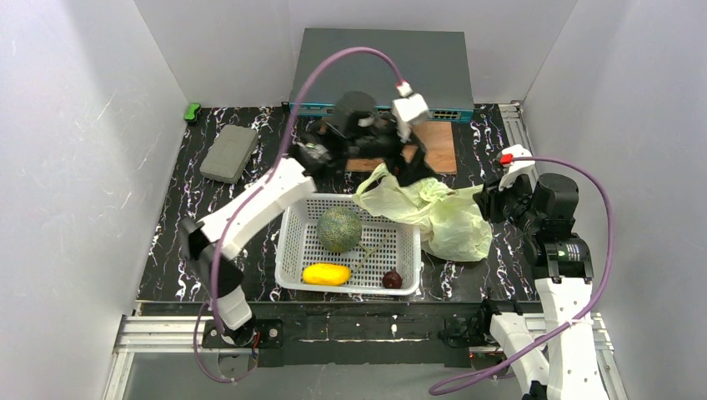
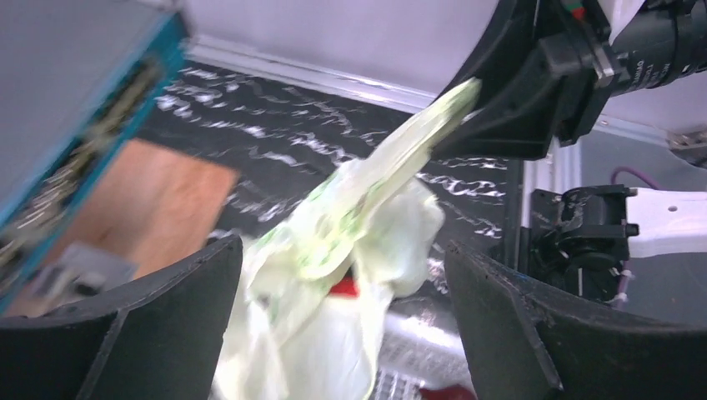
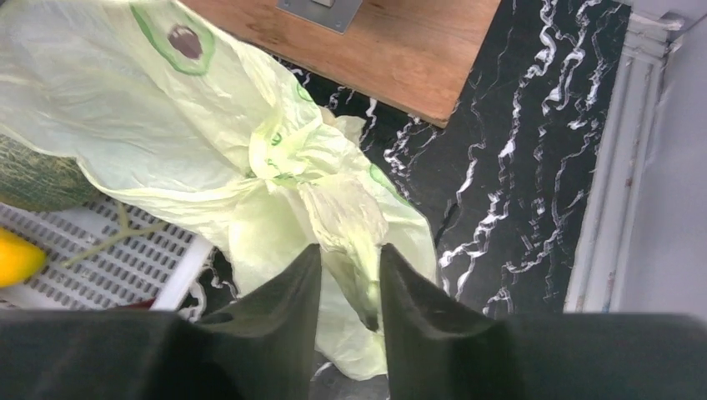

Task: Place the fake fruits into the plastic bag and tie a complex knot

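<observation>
- White walls box in a black marbled table (image 1: 250, 179). A grey block (image 1: 228, 152) lies at upper left.
- Left of centre, the basket (image 1: 291, 250) holds the melon (image 1: 339, 229), mango (image 1: 326, 274) and plum (image 1: 392, 279). None of them is in the bag, so a tightened knot would shut them out.
- At upper centre, the left gripper (image 2: 343, 248) stands wide open and holds nothing. The bag's stretched tail (image 2: 400, 158) runs between its fingers without touching either. Closing from here may catch loose film instead of the tail.
- Right of centre, the bag (image 1: 454, 225) slumps over the basket's upper right corner. A knot (image 3: 275, 158) is gathered in its neck and something red shows inside.
- At right, the right gripper (image 3: 350, 248) has its jaws slightly apart around the tail. I cannot tell whether they pinch it. If they do not, the tail drops and the knot may loosen.
</observation>
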`<act>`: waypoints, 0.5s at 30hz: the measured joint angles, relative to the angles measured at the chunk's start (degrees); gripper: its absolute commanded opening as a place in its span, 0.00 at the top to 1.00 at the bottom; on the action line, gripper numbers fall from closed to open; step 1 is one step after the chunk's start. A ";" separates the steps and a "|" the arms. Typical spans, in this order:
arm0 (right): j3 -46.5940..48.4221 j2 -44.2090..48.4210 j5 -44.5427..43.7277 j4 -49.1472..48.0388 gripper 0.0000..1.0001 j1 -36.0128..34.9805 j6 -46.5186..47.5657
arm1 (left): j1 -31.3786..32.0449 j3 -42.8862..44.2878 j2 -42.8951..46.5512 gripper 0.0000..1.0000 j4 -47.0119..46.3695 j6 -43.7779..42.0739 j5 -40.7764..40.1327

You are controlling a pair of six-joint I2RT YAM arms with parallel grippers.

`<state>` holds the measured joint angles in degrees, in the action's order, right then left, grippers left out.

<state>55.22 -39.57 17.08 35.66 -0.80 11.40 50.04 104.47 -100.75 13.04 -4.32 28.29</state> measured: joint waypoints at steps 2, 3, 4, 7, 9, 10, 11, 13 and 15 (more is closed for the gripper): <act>0.02 0.26 0.11 0.13 0.28 0.00 -0.31 | -2.97 0.37 4.28 0.13 3.98 -0.81 -1.05; 0.11 0.31 0.24 0.26 0.20 0.00 -0.39 | -4.94 0.11 7.13 0.13 6.97 -1.33 -1.84; 0.33 0.42 0.33 0.39 0.13 0.00 -0.35 | -6.54 -0.31 9.42 0.14 9.20 -1.92 -2.47; 2.58 0.24 0.76 1.46 0.01 0.00 -0.63 | -11.28 -3.63 16.79 0.16 15.17 -3.67 -5.14; 5.62 -0.24 1.05 2.82 0.02 0.00 -0.87 | -12.24 -5.57 19.85 0.16 18.40 -4.52 -6.08; 7.39 -0.48 1.14 3.10 0.02 0.02 -0.94 | -12.22 -6.21 20.70 0.16 19.96 -4.74 -6.43; 8.98 -0.68 1.20 3.61 0.02 0.02 -0.94 | -12.13 -6.58 21.03 0.16 21.38 -5.03 -6.64; 12.48 -1.11 1.88 4.26 0.02 0.04 -0.96 | -11.87 -6.88 20.37 0.15 23.50 -5.11 -6.86; 15.06 -1.29 3.43 5.03 0.02 0.04 -0.96 | -11.80 -7.17 18.99 0.16 24.81 -5.11 -6.86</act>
<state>70.28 -40.86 20.51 40.69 -0.75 10.44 38.24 97.30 -81.76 37.85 -9.43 21.43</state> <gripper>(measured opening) 0.983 0.847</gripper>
